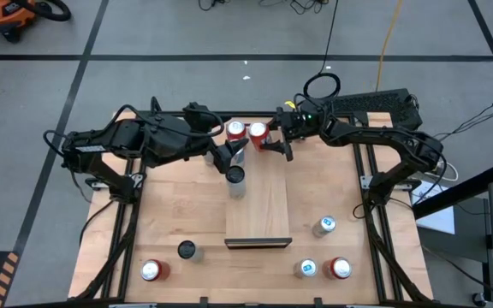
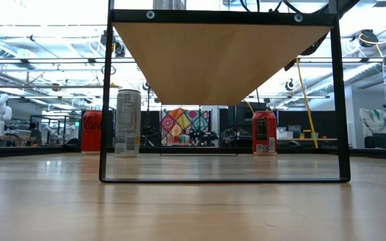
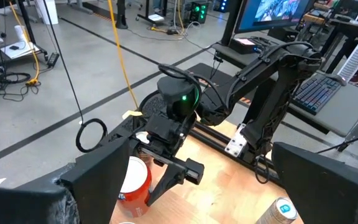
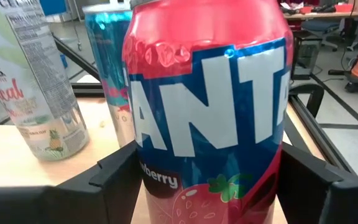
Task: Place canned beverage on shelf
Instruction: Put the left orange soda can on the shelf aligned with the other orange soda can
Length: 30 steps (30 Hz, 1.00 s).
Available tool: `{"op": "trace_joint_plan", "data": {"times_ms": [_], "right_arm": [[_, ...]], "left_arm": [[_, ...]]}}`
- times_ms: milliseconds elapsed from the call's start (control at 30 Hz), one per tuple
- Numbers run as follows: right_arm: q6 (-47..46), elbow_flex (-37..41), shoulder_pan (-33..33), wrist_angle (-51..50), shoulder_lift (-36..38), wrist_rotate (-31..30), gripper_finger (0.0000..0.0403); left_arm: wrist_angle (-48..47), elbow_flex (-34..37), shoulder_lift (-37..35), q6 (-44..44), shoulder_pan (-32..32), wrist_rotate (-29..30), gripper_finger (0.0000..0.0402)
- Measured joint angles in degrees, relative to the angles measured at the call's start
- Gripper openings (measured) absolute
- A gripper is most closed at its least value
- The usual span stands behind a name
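Fanta can (image 4: 207,118) stands upright between my right gripper (image 1: 278,144) fingers, clasped on it; shelf (image 1: 258,210) lies just beneath it; left gripper (image 1: 227,156) spread, idle

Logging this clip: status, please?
Right gripper jaws around red Fanta can, far edge. Left gripper open, empty, nearby. Shelf occupied. Slim white can on it.

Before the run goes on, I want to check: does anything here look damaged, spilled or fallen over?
Only the red can in the right gripper: its wall looks dented near the top. Nothing looks spilled or fallen over. The left gripper waits open nearby.
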State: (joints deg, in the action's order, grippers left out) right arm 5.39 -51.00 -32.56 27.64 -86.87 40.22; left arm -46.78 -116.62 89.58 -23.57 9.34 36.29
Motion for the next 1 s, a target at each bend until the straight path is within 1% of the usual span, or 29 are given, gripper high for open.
{"op": "trace_joint_plan", "data": {"times_ms": [167, 800, 900, 1000], "right_arm": [[1.22, 0.0, 0.06, 0.08, -0.11, -1.31, 0.0274], [1.53, 0.0, 0.07, 0.24, -1.02, -1.51, 0.0275], [1.56, 0.01, 0.39, 0.51, -0.98, -3.06, 0.0275], [1.7, 0.02, 0.44, 0.37, -0.98, -3.11, 0.0275]], "left_arm": [[-0.06, 0.0, 0.0, 0.21, 0.0, 0.0, 0.0393], [-0.22, 0.0, 0.0, 0.37, 0.0, 0.0, 0.0393], [-0.22, 0.0, 0.0, 0.33, 0.0, 0.0, 0.0393], [-0.22, 0.0, 0.0, 0.28, 0.0, 0.0, 0.0393]]}}
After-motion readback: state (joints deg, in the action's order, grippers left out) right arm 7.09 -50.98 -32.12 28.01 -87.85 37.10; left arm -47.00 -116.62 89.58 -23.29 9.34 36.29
